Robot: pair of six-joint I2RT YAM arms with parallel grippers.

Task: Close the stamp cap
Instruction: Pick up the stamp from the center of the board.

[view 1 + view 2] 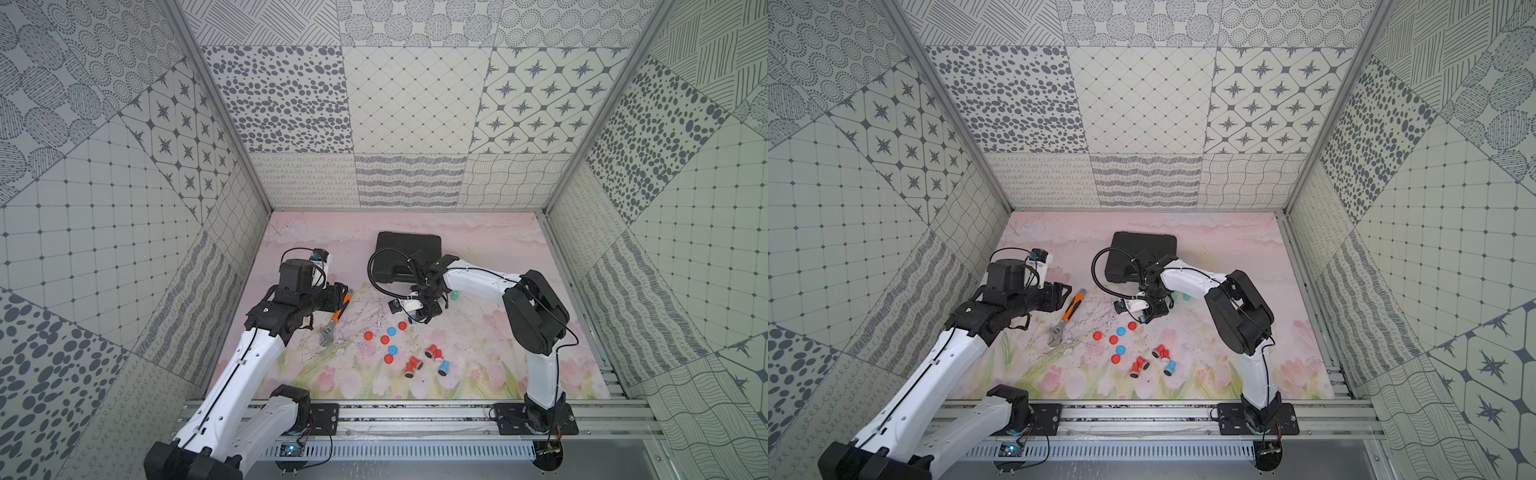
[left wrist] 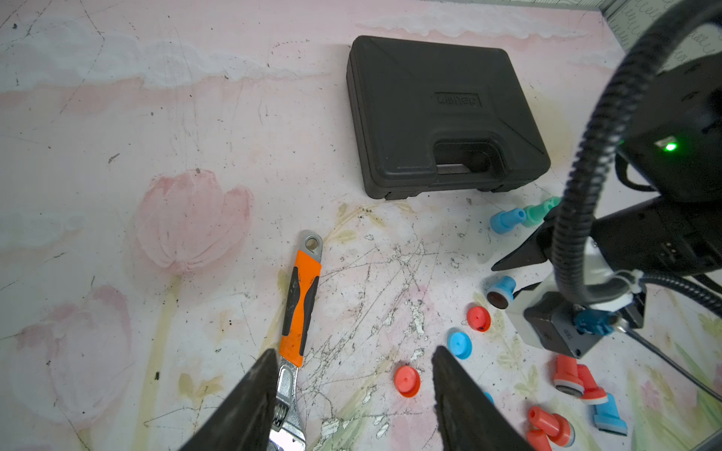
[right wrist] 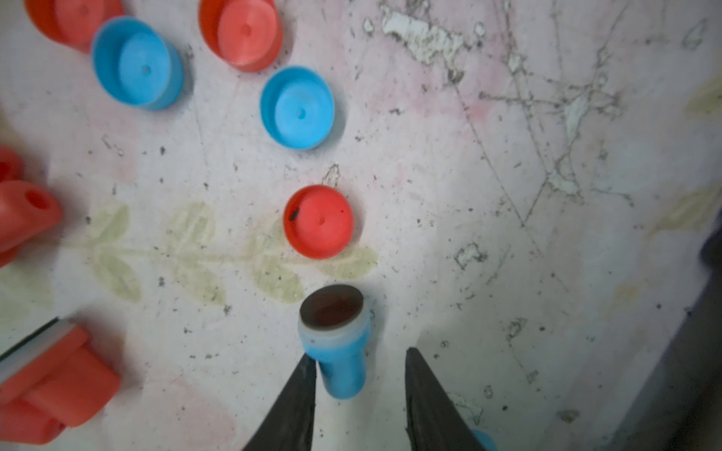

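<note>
A blue stamp [image 3: 338, 343] lies uncapped on the mat, dark pad facing out; in the left wrist view this blue stamp [image 2: 501, 291] sits just beside the right arm. My right gripper [image 3: 360, 353] is open around its handle; one finger touches it and a gap shows on the other side. A red cap [image 3: 318, 221] lies just ahead of the stamp, with blue caps [image 3: 299, 107] and more red ones beyond. Several loose caps [image 1: 391, 331] dot the mat. My left gripper [image 2: 354, 350] hangs open and empty above the mat between the wrench and a red cap [image 2: 406, 380].
An orange-handled wrench [image 1: 334, 322] lies by the left gripper. A shut black case [image 1: 409, 249] sits at the back. More red stamps [image 1: 413, 365] and a blue stamp [image 1: 444, 368] lie toward the front; a green stamp [image 1: 455, 296] lies behind the right arm.
</note>
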